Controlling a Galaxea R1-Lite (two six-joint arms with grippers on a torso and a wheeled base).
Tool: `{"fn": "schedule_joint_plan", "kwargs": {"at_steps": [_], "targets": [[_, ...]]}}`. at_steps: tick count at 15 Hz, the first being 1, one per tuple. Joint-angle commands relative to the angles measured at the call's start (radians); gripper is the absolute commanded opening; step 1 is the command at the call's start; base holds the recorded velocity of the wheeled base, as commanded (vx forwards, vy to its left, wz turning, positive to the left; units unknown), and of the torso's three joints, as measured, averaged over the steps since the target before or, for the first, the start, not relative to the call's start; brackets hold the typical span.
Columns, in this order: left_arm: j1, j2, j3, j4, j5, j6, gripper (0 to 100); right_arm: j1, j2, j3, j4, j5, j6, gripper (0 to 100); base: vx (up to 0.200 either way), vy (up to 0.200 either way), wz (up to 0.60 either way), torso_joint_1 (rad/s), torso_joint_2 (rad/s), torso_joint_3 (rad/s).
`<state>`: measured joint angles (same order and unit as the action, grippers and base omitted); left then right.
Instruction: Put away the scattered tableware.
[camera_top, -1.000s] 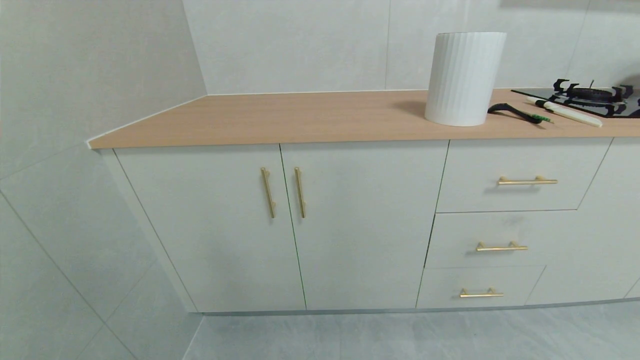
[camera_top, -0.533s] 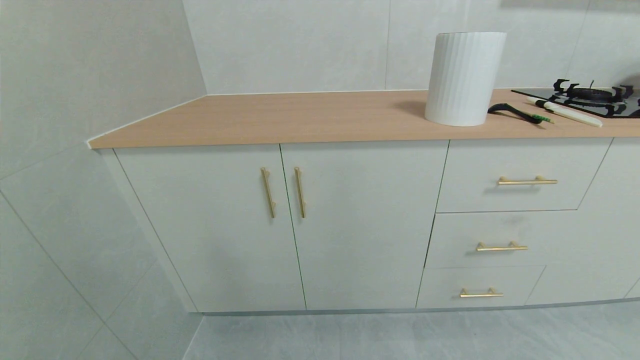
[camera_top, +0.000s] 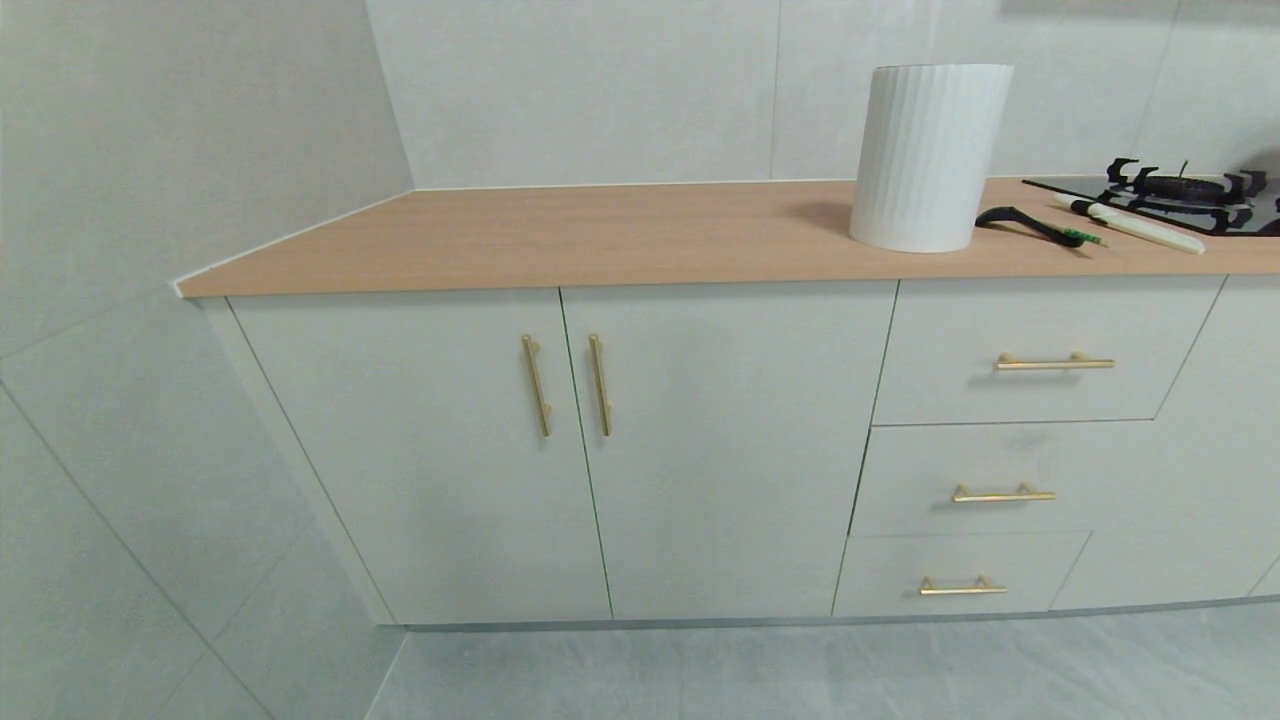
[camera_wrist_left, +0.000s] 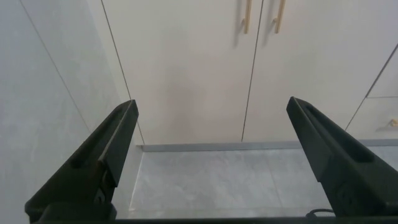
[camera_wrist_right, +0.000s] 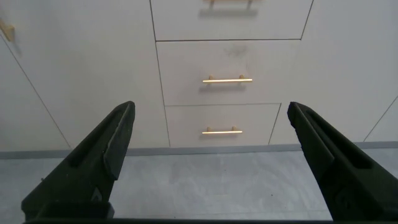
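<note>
On the wooden counter (camera_top: 600, 235), at its right end, lie a black curved utensil (camera_top: 1025, 222) with a green tip and a cream-handled utensil (camera_top: 1140, 227) beside it. A tall white ribbed container (camera_top: 928, 155) stands just left of them. My left gripper (camera_wrist_left: 211, 118) is open and held low, facing the double cabinet doors (camera_wrist_left: 261, 68) and the floor. My right gripper (camera_wrist_right: 211, 121) is open too, low in front of the drawers (camera_wrist_right: 227, 71), with nothing between its fingers.
A black gas hob (camera_top: 1180, 195) sits at the counter's far right. Below are two cabinet doors with gold handles (camera_top: 568, 385) and three drawers (camera_top: 1050, 362). A tiled wall (camera_top: 150, 300) closes off the left side. Grey floor (camera_top: 800, 670) lies in front.
</note>
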<state>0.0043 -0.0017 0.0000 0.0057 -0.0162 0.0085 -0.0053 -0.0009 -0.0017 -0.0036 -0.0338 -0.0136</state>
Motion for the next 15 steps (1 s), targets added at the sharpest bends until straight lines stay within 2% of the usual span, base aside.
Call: {"fn": "schedule_joint_plan", "kwargs": {"at_steps": [1,3,14,15], "targets": [[0.000,0.002,0.000,0.000,-0.001,0.002,100,0.001,0.002,0.000,0.001,0.000,0.000,100,0.000,0.000,0.00,0.000,0.00,0.000],[0.000,0.002,0.000,0.000,-0.002,0.021,100,0.001,0.004,0.000,0.001,0.008,-0.002,100,0.000,-0.200,0.00,0.000,0.00,0.005],[0.000,0.002,0.000,0.000,-0.001,-0.002,100,-0.001,0.002,0.000,0.001,0.008,0.000,100,0.000,-0.200,0.00,0.004,0.00,0.001],[0.000,0.002,0.000,0.000,-0.001,-0.004,100,0.001,0.002,0.000,0.001,0.008,-0.002,100,0.000,0.000,0.00,0.000,0.00,0.000]]}}
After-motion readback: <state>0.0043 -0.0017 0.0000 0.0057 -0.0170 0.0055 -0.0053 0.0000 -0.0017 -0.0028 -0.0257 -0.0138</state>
